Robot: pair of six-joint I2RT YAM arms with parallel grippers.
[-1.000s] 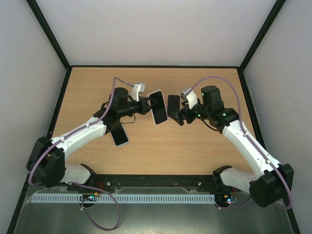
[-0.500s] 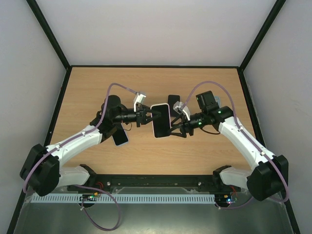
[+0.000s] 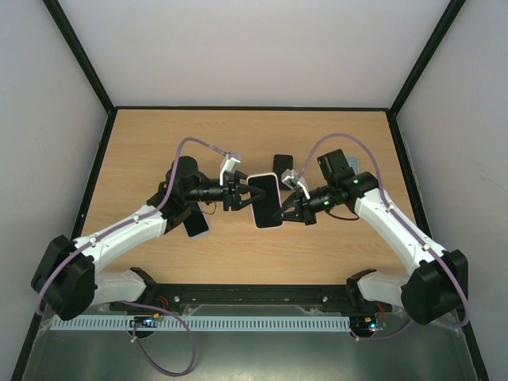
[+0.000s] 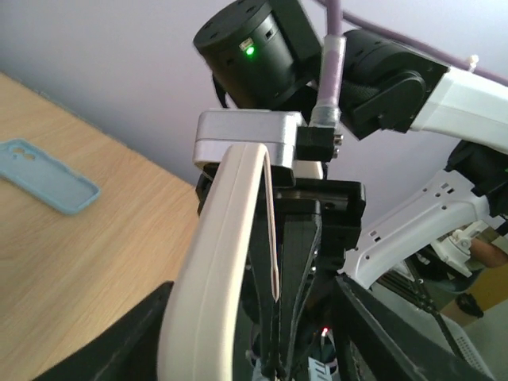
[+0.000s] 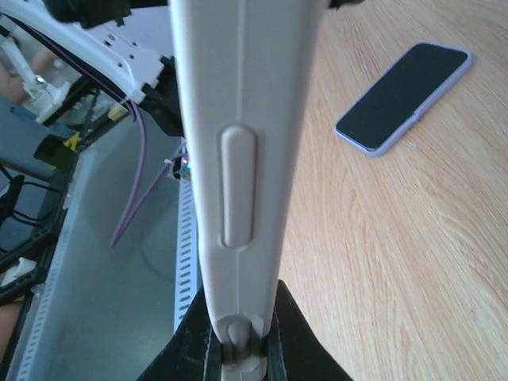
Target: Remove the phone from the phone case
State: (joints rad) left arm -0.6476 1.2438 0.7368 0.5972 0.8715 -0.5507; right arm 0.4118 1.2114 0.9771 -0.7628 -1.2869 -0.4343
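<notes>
The phone (image 3: 266, 198), dark screen up, sits in a white phone case (image 3: 271, 225) and hangs above the table's middle between both arms. My right gripper (image 3: 288, 209) is shut on the case's right edge. In the right wrist view the white case (image 5: 238, 159), with its side button, is pinched between the black fingers (image 5: 298, 341). My left gripper (image 3: 242, 196) stands at the left edge with its jaws apart. In the left wrist view the case's edge (image 4: 214, 262) runs up between the spread fingers (image 4: 119, 341), and a thin lip (image 4: 270, 230) stands off the dark phone body (image 4: 302, 262).
A second phone in a lilac case (image 3: 196, 222) (image 5: 405, 95) lies on the table under my left arm. A dark flat phone or case (image 3: 282, 163) lies behind the held phone. A loose light-blue case (image 4: 48, 176) rests on the wood.
My right gripper closed onto the cased phone's right edge. My left gripper, shut on it before, has opened. The phone turned flat between the arms and shifted slightly right.
</notes>
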